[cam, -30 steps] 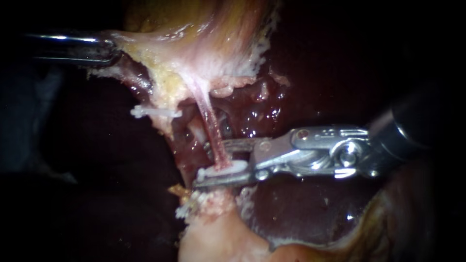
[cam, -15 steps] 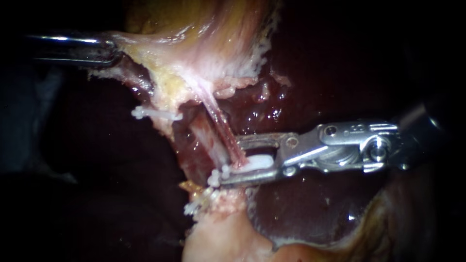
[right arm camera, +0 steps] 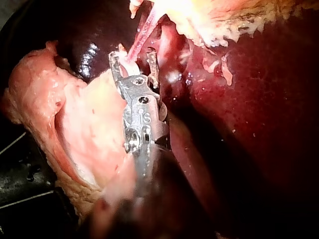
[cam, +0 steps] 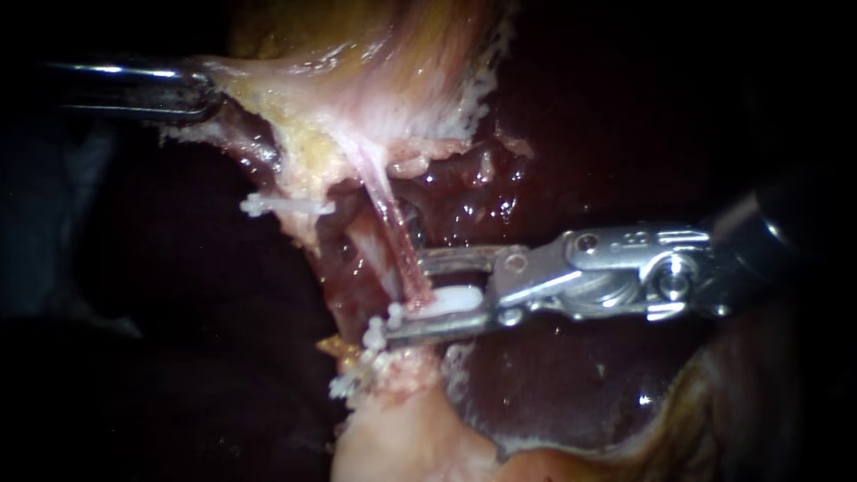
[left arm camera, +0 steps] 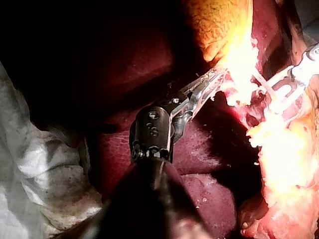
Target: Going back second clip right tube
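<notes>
The right tube (cam: 393,228) is the thin pink strand that runs from the pale tissue near the upper centre of the endoscope view down to just left of centre. There it passes between your right instrument's jaws.

Starting at the far left, your left instrument (cam: 211,87) enters along the upper left edge. Its jaws are pinched on a fold of pale tissue (cam: 268,89), which is drawn taut toward the tip. Your left wrist view shows the same jaws lying close together, their tips buried in that bright tissue. Above and right of that grip sits the yellowish gallbladder (cam: 375,40).

Below it, left of centre, a left clip (cam: 286,207) lies crosswise on a pale strand beside the right tube. Lower down, a lower clip (cam: 357,377) rests at the edge of the pale lump at the bottom centre.

Next comes the white clip (cam: 453,301), which lies across the foot of the right tube and along the lower jaw. Your right instrument (cam: 402,296) comes in from the right edge at mid-height. Its jaws are spread, with the upper one standing clear above the white clip and the tube passing through the gap. Your right wrist view shows a jaw on either side of the pink tube. Dark red liver (cam: 571,384) fills the lower right.
</notes>
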You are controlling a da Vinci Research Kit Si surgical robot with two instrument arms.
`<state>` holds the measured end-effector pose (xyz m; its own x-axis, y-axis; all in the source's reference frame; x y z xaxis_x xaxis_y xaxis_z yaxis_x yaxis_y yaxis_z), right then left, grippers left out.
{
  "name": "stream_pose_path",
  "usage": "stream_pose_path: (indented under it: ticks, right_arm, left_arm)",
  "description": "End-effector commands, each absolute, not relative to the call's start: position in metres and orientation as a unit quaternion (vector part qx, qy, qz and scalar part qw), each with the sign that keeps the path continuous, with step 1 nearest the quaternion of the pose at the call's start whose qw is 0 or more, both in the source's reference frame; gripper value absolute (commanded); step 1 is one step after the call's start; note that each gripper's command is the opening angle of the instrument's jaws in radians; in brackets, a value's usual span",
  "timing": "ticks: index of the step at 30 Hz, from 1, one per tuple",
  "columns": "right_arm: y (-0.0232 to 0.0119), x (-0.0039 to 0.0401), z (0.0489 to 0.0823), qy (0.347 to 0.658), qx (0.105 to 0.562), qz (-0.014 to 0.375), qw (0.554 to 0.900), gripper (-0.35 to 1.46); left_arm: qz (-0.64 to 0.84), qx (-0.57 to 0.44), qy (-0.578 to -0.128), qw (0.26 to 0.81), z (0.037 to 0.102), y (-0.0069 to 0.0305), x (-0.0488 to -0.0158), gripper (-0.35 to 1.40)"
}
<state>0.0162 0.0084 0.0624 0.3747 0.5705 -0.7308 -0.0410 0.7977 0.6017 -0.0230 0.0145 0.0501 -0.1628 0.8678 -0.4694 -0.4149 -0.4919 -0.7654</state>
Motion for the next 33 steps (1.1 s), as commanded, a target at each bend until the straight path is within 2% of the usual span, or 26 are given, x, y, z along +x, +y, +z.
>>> stream_pose_path:
  ticks: [1,12,33]
  right_arm:
    - [0.0083,0.0166,0.0626,0.524,0.253,0.192,0.790,0.50]
    - [0.0075,0.0198,0.0638,0.526,0.258,0.183,0.790,0.50]
    - [0.0075,0.0217,0.0646,0.524,0.272,0.180,0.787,0.50]
  left_arm:
    - [0.724,-0.471,-0.240,0.443,0.0501,0.0145,-0.0230,-0.35]
    - [0.724,-0.471,-0.240,0.443,0.0501,0.0145,-0.0230,-0.35]
    - [0.724,-0.471,-0.240,0.444,0.0501,0.0145,-0.0231,-0.35]
